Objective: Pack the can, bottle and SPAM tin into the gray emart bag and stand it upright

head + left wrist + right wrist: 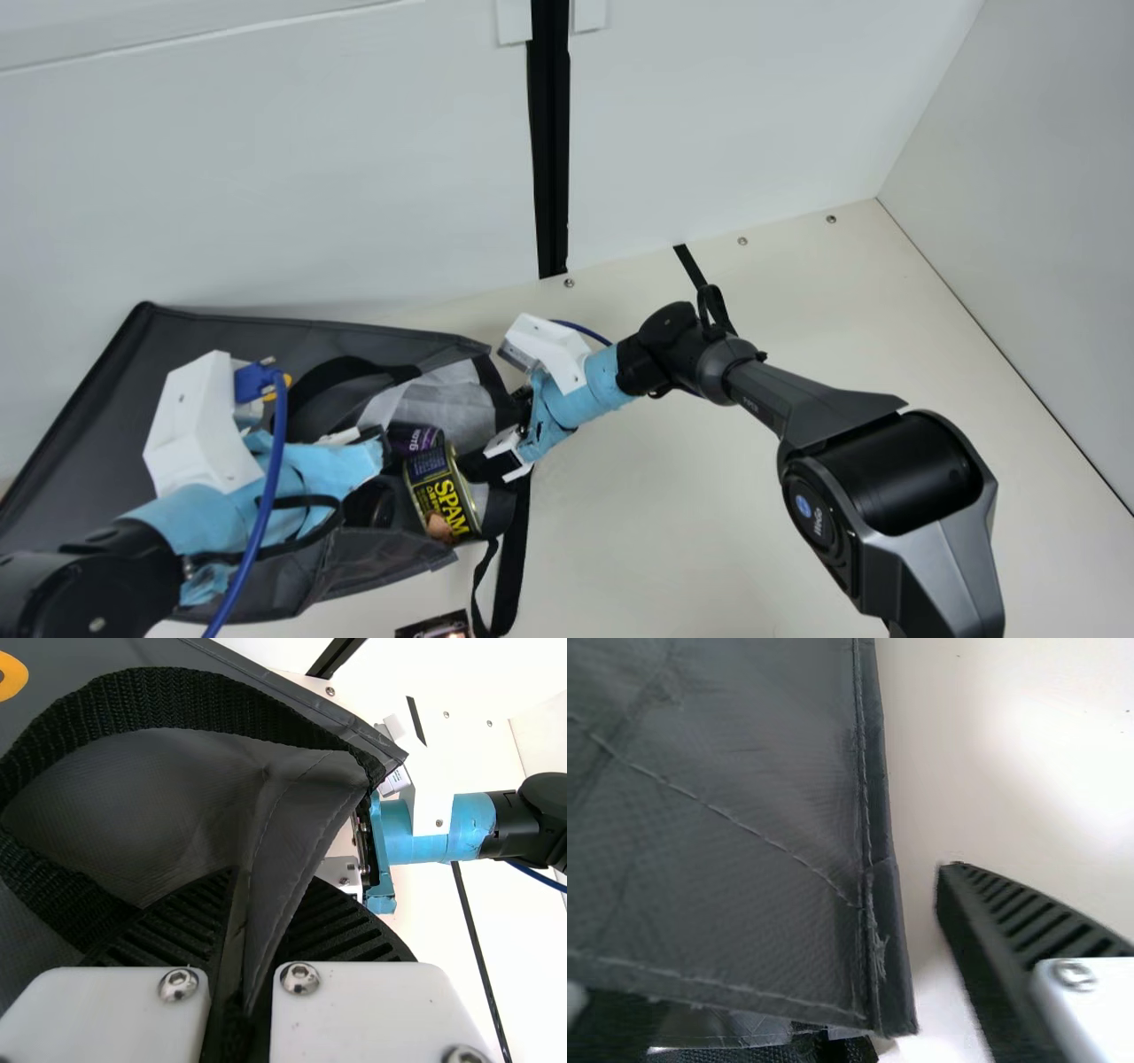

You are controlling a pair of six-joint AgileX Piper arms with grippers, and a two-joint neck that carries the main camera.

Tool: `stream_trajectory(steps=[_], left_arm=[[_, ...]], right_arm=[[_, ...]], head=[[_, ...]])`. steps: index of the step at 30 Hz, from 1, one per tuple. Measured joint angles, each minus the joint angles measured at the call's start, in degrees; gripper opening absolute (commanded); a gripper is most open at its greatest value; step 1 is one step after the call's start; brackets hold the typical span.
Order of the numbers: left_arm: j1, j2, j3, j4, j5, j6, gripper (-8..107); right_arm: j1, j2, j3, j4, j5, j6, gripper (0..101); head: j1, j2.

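At lower left our left gripper (344, 437) has fingers clamped on the gray emart bag (106, 399), while near center our right gripper (496, 436) holds its fingers apart.

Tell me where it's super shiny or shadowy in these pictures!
Right wrist view: the table has a bright, glowing patch, and it's a bit darker right next to the gray bag. Left wrist view: little screws glint, and the table looks washed out to white. Main view: the light is mostly soft, with a faint shine on my right arm's big black joint.
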Motion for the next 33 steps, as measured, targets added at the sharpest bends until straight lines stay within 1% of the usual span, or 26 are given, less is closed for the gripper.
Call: stream_trajectory(steps=[8,9,20,33], left_arm=[[0.0,0.0,0.0,0.0,0.0,0.0,-8],[0.0,0.0,0.0,0.0,0.0,0.0,-8],[0.0,0.0,0.0,0.0,0.0,0.0,-8],[0.12,-0.29,0.41,-0.3,0.0,0.26,-8]], right_arm=[[-0.28,-0.02,0.23,0.59,1.09,-0.19,1],[-0.28,-0.02,0.29,0.59,1.25,-0.19,0],[-1.55,-2.61,3.66,1.47,4.23,0.12,0],[-5.52,-8.03,9.96,3.14,10.64,1.48,0]], head=[[0.0,0.0],[0.0,0.09],[0.0,0.0],[0.0,0.0]])
